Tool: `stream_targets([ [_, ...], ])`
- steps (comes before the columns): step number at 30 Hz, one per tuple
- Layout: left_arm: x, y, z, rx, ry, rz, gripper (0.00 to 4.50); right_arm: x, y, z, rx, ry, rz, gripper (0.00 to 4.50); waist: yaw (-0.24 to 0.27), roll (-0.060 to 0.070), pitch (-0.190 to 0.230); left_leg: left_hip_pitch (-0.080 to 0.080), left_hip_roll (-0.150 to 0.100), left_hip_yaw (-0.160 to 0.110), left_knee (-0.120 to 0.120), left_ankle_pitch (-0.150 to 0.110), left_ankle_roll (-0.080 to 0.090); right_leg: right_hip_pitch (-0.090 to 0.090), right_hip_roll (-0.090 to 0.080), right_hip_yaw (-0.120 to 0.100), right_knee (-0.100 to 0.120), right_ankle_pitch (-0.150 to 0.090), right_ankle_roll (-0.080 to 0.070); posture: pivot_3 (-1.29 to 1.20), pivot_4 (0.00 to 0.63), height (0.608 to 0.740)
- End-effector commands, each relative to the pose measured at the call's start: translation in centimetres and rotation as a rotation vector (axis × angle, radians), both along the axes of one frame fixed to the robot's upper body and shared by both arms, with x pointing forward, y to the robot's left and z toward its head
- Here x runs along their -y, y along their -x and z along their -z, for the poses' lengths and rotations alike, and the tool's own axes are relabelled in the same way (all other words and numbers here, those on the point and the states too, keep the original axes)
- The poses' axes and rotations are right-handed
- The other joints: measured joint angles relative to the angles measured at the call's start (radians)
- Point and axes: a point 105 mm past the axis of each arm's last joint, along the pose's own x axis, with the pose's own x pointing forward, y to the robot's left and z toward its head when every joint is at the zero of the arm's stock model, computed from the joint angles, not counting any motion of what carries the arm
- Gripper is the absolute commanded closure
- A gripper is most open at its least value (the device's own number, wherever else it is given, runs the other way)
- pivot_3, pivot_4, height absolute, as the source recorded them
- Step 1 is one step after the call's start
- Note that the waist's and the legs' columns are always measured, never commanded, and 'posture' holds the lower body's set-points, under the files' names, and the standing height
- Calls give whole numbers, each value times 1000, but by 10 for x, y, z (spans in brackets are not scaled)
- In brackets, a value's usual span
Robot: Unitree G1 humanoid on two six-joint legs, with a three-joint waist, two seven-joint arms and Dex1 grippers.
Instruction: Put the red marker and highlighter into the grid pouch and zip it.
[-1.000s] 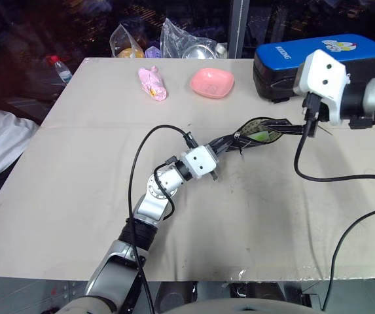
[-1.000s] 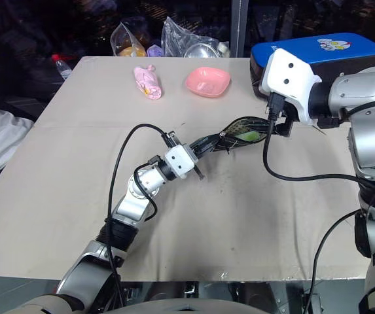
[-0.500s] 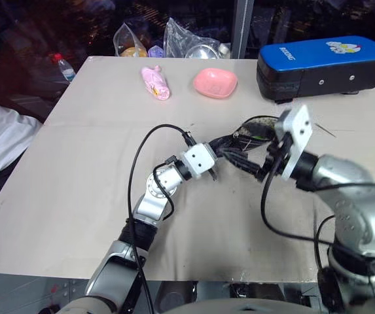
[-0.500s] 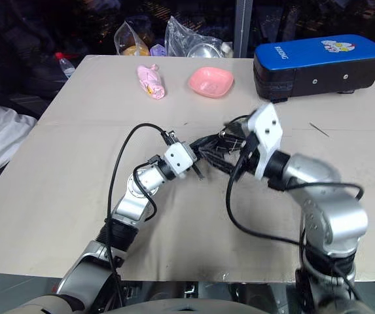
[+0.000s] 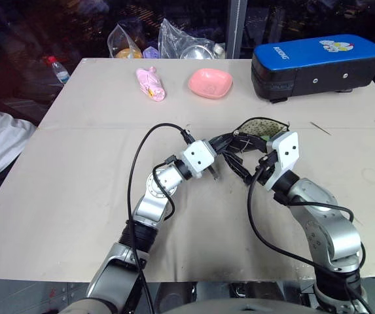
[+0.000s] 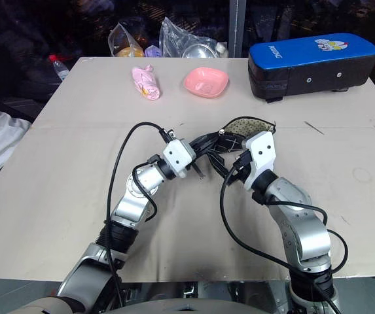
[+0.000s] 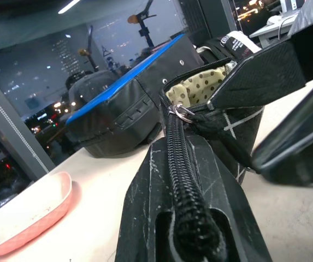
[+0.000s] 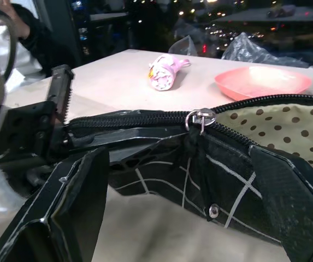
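Grid pouch [image 5: 256, 127]: on desk [image 5: 76, 170], mouth unzipped, dotted lining exposed. Left end effector [image 5: 230, 145]: clamped on the pouch's zipper end. Right end effector [image 5: 251, 165]: fingers wide, straddling the pouch.

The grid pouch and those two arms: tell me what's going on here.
The left tool is shut on the zipper end of the grid pouch, holding it above the table. The right tool is open at the pouch's side, near the zipper slider. The zipper is part closed; the mouth past the slider still gapes, showing dotted lining. Closing it appears to remain.
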Motion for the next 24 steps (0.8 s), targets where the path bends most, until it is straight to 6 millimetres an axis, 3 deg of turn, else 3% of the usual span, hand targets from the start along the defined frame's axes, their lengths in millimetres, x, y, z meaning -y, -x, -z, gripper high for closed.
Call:
stream_targets([
  [1, 0, 5, -19, 65, 43, 10, 4500, -3, -1, -6, 40, -12, 12, 899, 0, 0, 0, 0, 0, 0, 0, 0, 0, 0, 0, 0, 0, 0, 0, 0, 150, 738],
  [9, 2, 6, -18, 69, 38, 12, 4500, 0, -8, -5, 109, 80, 58, 4453, 1, 0, 0, 0, 0, 0, 0, 0, 0, 0, 0, 0, 0, 0, 0, 0, 150, 738],
  [18, 2, 6, -18, 73, 32, 14, 4500, 4, -15, -8, 130, 81, 104, 4453, 0, 0, 0, 0, 0, 0, 0, 0, 0, 0, 0, 0, 0, 0, 0, 0, 150, 738],
  [24, 1, 6, -16, 70, 29, 13, 4500, 9, -15, -20, 148, -32, 143, 4453, 0, 0, 0, 0, 0, 0, 0, 0, 0, 0, 0, 0, 0, 0, 0, 0, 150, 738],
])
